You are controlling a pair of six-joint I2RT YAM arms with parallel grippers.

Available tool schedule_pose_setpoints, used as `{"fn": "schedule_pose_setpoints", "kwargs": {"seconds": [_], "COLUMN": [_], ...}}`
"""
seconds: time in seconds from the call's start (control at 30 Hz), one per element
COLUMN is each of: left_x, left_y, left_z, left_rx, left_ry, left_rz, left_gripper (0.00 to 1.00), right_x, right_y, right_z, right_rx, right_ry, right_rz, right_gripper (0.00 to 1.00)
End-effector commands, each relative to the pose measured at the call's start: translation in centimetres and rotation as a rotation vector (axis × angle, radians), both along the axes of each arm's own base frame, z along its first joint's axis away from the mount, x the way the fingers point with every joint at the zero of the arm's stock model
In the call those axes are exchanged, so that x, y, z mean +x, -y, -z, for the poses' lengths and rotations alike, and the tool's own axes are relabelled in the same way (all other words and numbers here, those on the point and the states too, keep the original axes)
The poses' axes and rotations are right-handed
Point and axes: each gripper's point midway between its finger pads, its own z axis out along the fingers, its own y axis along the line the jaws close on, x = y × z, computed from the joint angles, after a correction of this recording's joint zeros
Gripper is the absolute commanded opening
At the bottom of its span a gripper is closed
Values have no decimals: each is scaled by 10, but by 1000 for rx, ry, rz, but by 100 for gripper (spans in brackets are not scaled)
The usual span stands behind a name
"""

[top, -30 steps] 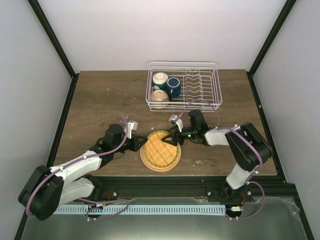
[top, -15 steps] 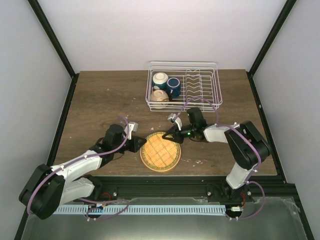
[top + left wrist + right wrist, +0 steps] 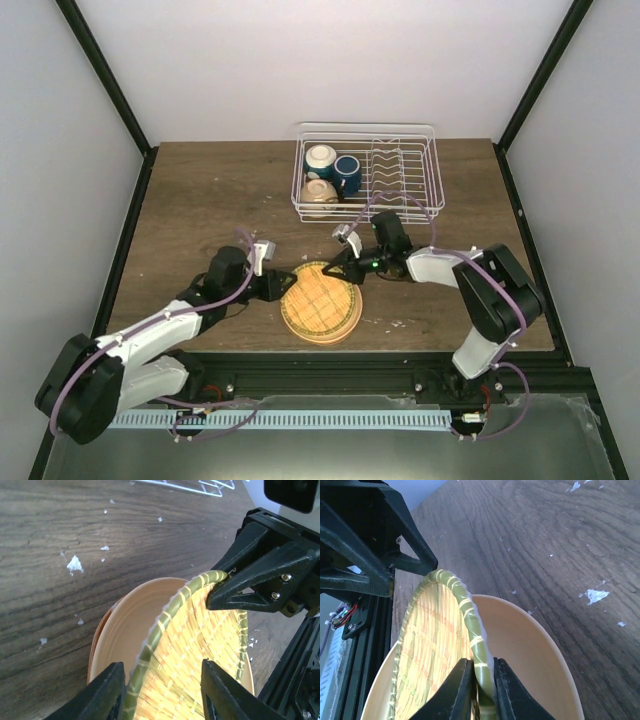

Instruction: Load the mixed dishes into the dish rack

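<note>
— Gripping what, the right gripper (image 3: pixel 482 682)?
— Its jaws are clamped on the woven disc (image 3: pixel 435 645) at 2 o'clock of its rim. The disc tilts over the orange plate (image 3: pixel 530 650), which lies at the table's 6 o'clock.
— And the left gripper (image 3: pixel 162 690)?
— Jaws apart, straddling the rim at 9 o'clock. The dish rack (image 3: pixel 405 175) stands at 1 o'clock.

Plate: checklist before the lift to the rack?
1. Right gripper shut on mat rim: ok.
2. Left gripper gripping: not ok, jaws open astride the rim.
3. Plate lifting with mat: not ok, mat tilts up out of it.
4. Rack slots free: ok.
5. Bowls and cup racked: ok.
</note>
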Motion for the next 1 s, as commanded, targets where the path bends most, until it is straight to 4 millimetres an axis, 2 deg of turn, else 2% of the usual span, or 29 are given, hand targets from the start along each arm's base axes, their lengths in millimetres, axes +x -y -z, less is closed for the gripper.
{"fn": "schedule_pose_setpoints", "kwargs": {"seconds": [0.0, 0.2, 0.43, 0.87, 0.97], "left_x": [7, 7, 6, 5, 5], "left_y": [9, -5, -23, -21, -20], "left_z": [-51, -69, -83, -72, -72], "left_rx": [-77, -36, 5, 12, 12], "left_ry": [123, 176, 232, 217, 218], "left_rz": [18, -34, -98, -84, -75], "left_gripper": [47, 53, 56, 56, 56], "right_x": [9, 22, 39, 78, 81], "right_y": [2, 16, 29, 66, 70], "right_z": [-12, -38, -84, -210, -235], "right_rx": [-66, -138, -116, 25, 28], "right_ry": [92, 189, 346, 710, 855], "right_rz": [44, 136, 222, 370, 356], "right_gripper": [1, 1, 1, 1, 1]}}
